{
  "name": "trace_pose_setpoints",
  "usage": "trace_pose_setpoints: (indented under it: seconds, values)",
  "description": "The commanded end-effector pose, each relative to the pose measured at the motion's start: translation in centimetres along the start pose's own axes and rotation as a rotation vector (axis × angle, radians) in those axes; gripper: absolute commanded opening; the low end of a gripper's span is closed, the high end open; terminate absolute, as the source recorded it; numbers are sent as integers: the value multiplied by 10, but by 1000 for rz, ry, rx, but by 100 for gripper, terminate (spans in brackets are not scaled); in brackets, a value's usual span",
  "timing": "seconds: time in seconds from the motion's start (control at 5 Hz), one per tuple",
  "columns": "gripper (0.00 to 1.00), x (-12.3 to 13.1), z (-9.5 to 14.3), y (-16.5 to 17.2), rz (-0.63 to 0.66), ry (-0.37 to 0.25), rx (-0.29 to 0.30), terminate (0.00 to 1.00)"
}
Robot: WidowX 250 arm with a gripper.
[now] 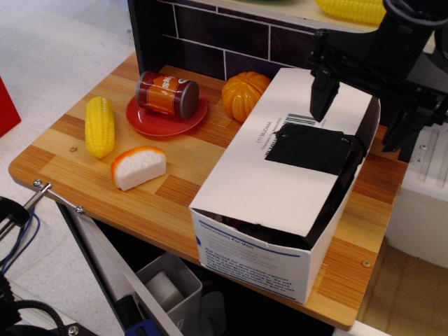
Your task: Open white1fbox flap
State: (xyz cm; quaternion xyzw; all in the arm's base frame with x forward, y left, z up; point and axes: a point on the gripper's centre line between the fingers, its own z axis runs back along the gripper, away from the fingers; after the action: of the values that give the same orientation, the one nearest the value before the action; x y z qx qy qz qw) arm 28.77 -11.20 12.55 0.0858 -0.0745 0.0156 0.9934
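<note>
The white1fbox (255, 257) is a large oblong white carton lying on the right half of the wooden table (175, 203), its blue-printed end facing me. The flap (259, 182) is its long top panel, with a black patch (308, 150) and a barcode (301, 119). The flap sits slightly lifted; a dark gap shows along its front and right edges. My black gripper (364, 115) hangs over the box's far end. It is open: one finger (323, 94) is above the flap near the barcode, and the other is past the far right corner.
A red plate (150, 124) holds a can (166, 93) on its side. An orange pumpkin (243, 94) sits beside the box's far left side. A corn cob (99, 126) and cheese wedge (138, 166) lie left. A dark tiled wall (210, 35) stands behind.
</note>
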Motion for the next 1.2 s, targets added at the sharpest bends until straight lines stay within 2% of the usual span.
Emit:
trace_pose_setpoints:
  seconds: [0.0, 0.2, 0.4, 0.8, 1.0]
  values:
    - [100, 0, 0, 0, 0, 0, 0, 0]
    - [100, 11, -2, -8, -23, 45, 86, 0]
    - [100, 15, -4, -13, -30, 44, 153, 0]
    - [100, -2, -14, 10, -76, 37, 260, 0]
    - [100, -11, -20, 23, -87, 38, 267, 0]
